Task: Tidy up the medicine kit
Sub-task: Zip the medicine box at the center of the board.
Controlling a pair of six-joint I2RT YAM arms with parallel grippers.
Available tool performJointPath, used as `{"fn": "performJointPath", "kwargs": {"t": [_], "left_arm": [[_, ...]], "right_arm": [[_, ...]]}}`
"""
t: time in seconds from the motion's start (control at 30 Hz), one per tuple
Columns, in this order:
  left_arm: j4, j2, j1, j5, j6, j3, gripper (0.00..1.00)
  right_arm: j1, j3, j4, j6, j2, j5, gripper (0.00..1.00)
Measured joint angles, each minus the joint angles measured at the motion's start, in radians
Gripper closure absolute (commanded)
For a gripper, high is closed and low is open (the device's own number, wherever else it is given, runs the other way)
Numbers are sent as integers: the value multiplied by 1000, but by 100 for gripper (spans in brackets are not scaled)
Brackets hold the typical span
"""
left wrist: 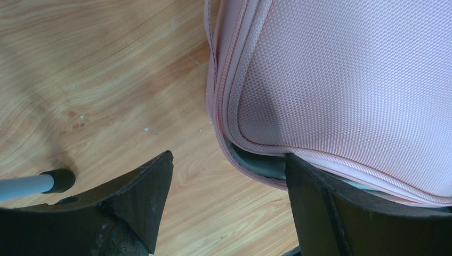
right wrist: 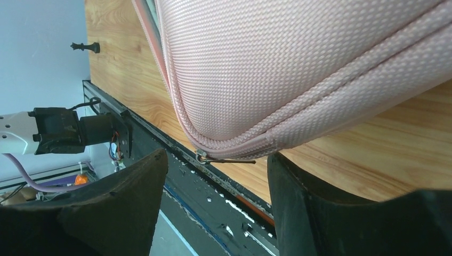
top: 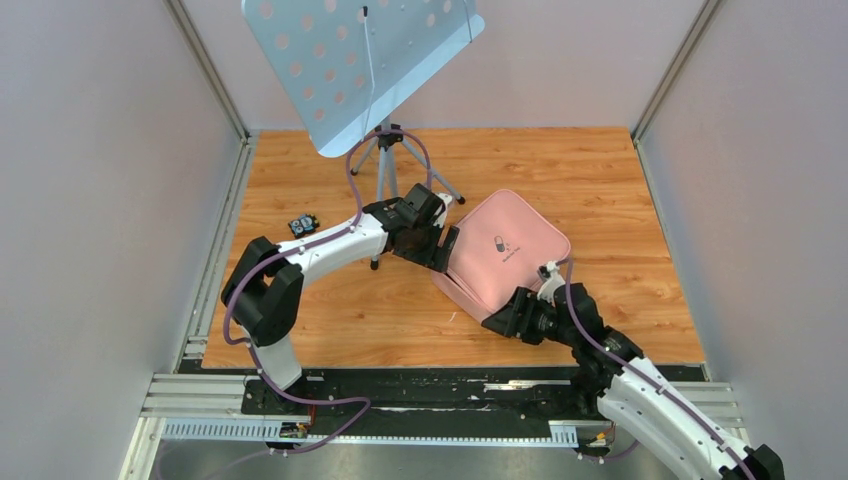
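Observation:
The pink medicine kit (top: 505, 250) lies on the wooden table, lid down with the dark pill logo on top. In the left wrist view its corner (left wrist: 341, 80) gapes a little and grey lining shows. My left gripper (top: 447, 247) is open at the kit's left edge; its right finger (left wrist: 320, 208) sits against the rim. My right gripper (top: 508, 305) is open at the kit's near corner. The kit also fills the right wrist view (right wrist: 298, 64), where the metal zipper pull (right wrist: 226, 159) hangs between the open fingers, untouched.
A music stand (top: 360, 60) on a tripod stands at the back; one rubber foot (left wrist: 58, 180) is near my left gripper. A small dark packet (top: 304, 224) lies on the table at the left. The black rail (top: 430, 395) runs along the near edge.

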Motion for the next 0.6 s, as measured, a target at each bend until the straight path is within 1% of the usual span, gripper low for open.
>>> {"fn": "performJointPath", "kwargs": {"t": [0.2,0.33,0.43,0.6], "left_arm": [[-1,5,0,2,2,0,15],[0,5,0,3,3,0,15],[0,6,0,3,3,0,15],[0,6,0,3,3,0,15]], "right_arm": [[0,-24,61,1,7,-25,34],[0,-31,67,2,-42,-43,35],[0,-34,66,4,-89,-55,38],[0,-45,75,7,-111,-58,44]]}}
